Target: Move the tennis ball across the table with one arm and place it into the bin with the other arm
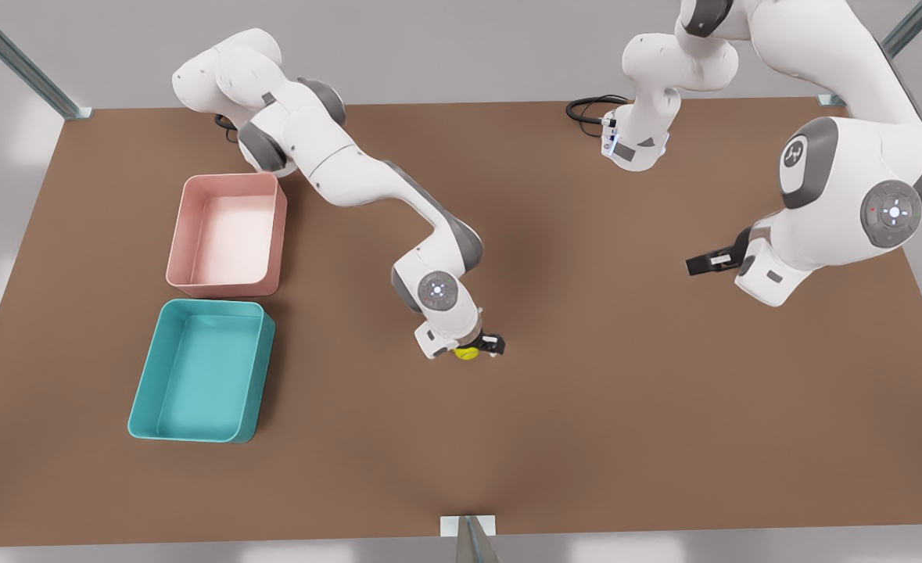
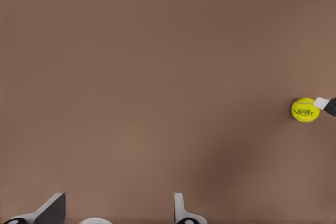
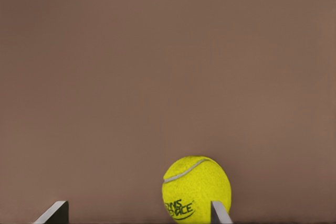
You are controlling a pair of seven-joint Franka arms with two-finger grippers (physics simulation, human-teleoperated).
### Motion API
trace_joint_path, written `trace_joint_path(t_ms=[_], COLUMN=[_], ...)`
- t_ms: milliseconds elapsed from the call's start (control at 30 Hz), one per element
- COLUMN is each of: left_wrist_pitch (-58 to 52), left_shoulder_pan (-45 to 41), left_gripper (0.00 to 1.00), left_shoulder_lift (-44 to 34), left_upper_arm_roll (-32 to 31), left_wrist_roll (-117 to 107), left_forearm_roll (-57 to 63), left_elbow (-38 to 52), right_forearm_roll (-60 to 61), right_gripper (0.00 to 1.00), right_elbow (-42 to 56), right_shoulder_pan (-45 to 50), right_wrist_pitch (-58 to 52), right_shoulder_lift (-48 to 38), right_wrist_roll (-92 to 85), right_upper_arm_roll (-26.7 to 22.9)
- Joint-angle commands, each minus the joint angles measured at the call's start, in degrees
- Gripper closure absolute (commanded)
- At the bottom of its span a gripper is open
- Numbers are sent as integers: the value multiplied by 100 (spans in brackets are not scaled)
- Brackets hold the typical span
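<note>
Fingers of the right gripper point(image 1: 482, 346) were spread on my screen, one fingertip point(image 3: 219, 212) just beside the tennis ball point(image 1: 466, 353), the other well apart from it. I saw the ball resting on the brown desk point(image 1: 586, 391) near its middle, well apart from the teal bin point(image 1: 145, 407) and the pink tray point(image 1: 273, 234). The left gripper point(image 1: 699, 264) waited above the desk on the front view's right, its fingers point(image 2: 52, 209) parted and empty.

Tennis ball point(image 1: 467, 353) sitting on table point(image 1: 586, 407) by one right gripper point(image 1: 482, 346) fingertip; bin point(image 1: 199, 372) lying well off toward front view's left
</note>
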Motion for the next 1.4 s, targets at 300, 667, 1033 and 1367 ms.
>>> trace_joint_path(t_ms=[300,667,1033,1367], left_wrist_pitch=[-23,-76,-85,-93], left_shoulder_pan=[-10,-10,-10,8], left_gripper=[0,0,0,0], left_shoulder_lift=[-3,32,41,111], left_upper_arm_roll=[-2,-2,-2,-2], left_wrist_roll=[-274,-283,-274,-265], left_forearm_roll=[4,4,-5,-5], left_elbow=[3,-6,-15,-15], right_forearm_roll=[-50,-59,-59,29], right_gripper=[0,0,0,28], right_elbow=[-163,-154,-154,-154], right_shoulder_pan=[33,94,120,59], right_wrist_pitch=[-122,124,256,247], right_shoulder_lift=[196,451,601,548], right_wrist_roll=[272,131,61,-115], right_upper_arm_roll=[0,-26,-35,0])
